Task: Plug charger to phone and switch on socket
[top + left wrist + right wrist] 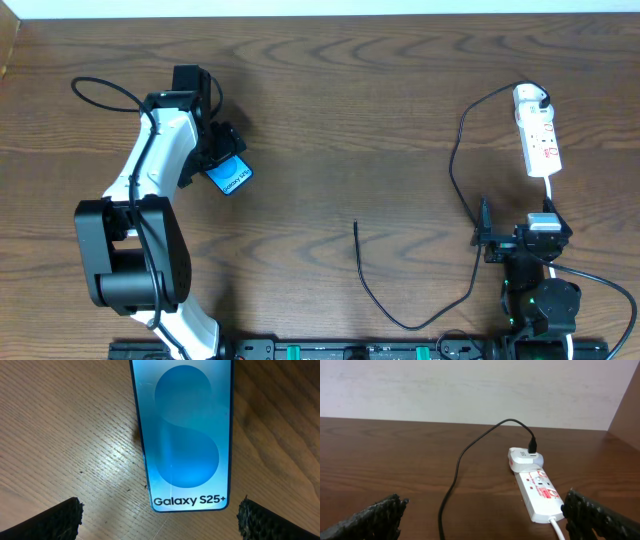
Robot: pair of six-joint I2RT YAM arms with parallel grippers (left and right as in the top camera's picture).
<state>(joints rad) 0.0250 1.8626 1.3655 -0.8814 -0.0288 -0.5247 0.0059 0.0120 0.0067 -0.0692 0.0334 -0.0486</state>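
Overhead view shows the job split across the table point(330, 120): phone point(231, 178) on my left, socket point(543, 148) far on my right, and the charger's cable point(452, 165) trailing between. My left gripper point(160, 522) hangs over the phone with its jaws spread wide and holding nothing. In the left wrist view the phone lies flat, screen up, its lower end pointing toward me between the two fingers point(55, 521) without touching either. I judge I am lined up this way to take the phone by its long edges, or to steady it for plugging in.

My right gripper point(485, 520) is likewise wide apart and empty, well above the table and facing the socket, whose near end sits just ahead of my right finger. That suits reaching a switch, though I cannot tell from the red marks whether any switch is on.

The plug tip point(356, 226) lies loose near the middle of the table, well apart from the phone, so nothing is connected at that end yet.

No box, tray or bin is in view. The one thing that holds another is the socket, with the white adapter point(525, 459) seated in its far outlet and the cable rising from the adapter's top.
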